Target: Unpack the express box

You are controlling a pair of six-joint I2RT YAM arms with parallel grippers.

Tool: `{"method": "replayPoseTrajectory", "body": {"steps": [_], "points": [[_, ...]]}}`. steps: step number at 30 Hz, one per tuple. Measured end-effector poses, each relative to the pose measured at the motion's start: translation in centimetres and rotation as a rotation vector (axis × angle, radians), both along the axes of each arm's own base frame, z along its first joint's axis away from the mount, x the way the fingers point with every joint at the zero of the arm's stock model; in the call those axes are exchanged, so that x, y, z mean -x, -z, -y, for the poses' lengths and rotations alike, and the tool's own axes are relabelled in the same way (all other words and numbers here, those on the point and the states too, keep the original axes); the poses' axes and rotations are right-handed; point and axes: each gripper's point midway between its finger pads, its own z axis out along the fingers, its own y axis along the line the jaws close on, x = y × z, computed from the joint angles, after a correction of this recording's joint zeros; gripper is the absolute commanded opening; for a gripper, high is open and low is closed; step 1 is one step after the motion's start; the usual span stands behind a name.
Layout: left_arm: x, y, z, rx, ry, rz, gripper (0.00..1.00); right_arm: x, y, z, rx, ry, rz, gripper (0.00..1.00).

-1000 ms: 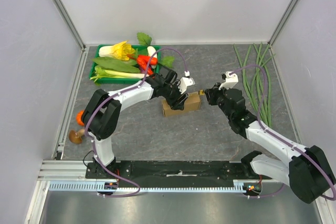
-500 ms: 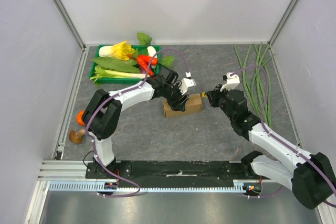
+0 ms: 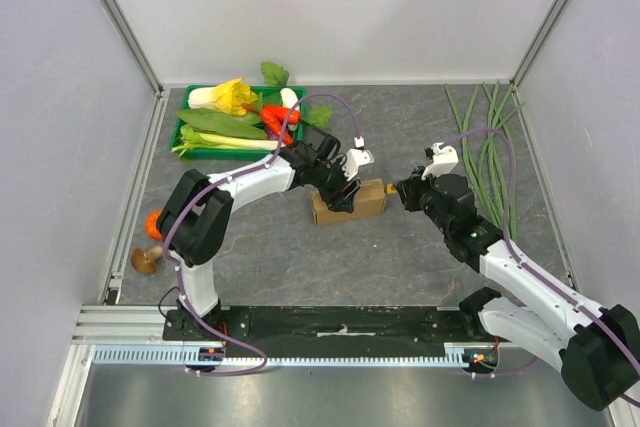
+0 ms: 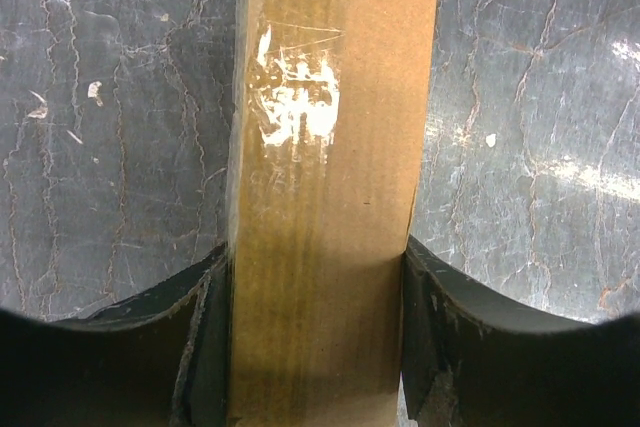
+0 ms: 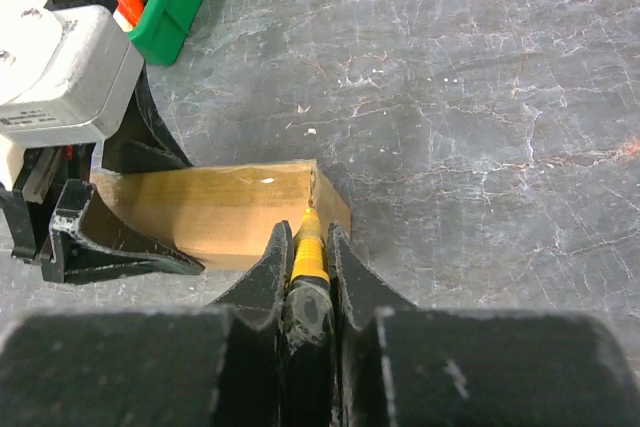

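The left gripper [image 4: 318,352] was clamped on the express box [image 4: 330,197], one finger pressed to each long side, and it had not shifted in the past second. The right gripper [image 5: 305,247] was shut tight on a slim yellow tool [image 5: 309,255], probably a cutter. The tool's tip met the top edge of the box's right-hand end.

The only change was on the right side. In the top view the right gripper [image 3: 403,190] had slid a little toward 6 o'clock along that end of the box, and its arm had settled lower behind it. The express box [image 3: 360,205] itself had barely moved. It lay near the middle of the tabletop [image 3: 300,257], long axis running from 9 to 3 o'clock.

That small slide read as the tool being drawn across the end seam while the left gripper [image 3: 345,190] braced the box. The box's top face looked closed and glossy with clear tape, so unpacking had not begun; the seal was probably being worked at. Whether the tape had been cut could not be told.

Further out, a green tray [image 3: 185,134] of vegetables sat at about 10 o'clock from the box. Long green stalks [image 3: 490,147] lay at 2 o'clock, well apart from it.
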Motion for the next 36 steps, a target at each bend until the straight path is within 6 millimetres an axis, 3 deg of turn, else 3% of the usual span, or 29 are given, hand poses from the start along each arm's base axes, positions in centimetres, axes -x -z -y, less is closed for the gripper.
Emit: {"method": "replayPoseTrajectory", "body": {"steps": [14, 24, 36], "points": [[0.4, 0.0, 0.2, 0.008, 0.012, 0.005, 0.46, 1.0, -0.2, 0.5, 0.015, 0.004, -0.038, 0.00], [0.8, 0.1, 0.4, -0.022, 0.011, 0.049, 0.45, -1.3, -4.5, 1.2, 0.017, 0.094, 0.048, 0.00], [0.8, 0.2, 0.3, -0.036, 0.004, 0.095, 0.43, -2.6, -3.3, -0.2, 0.017, 0.059, 0.041, 0.00]]}}
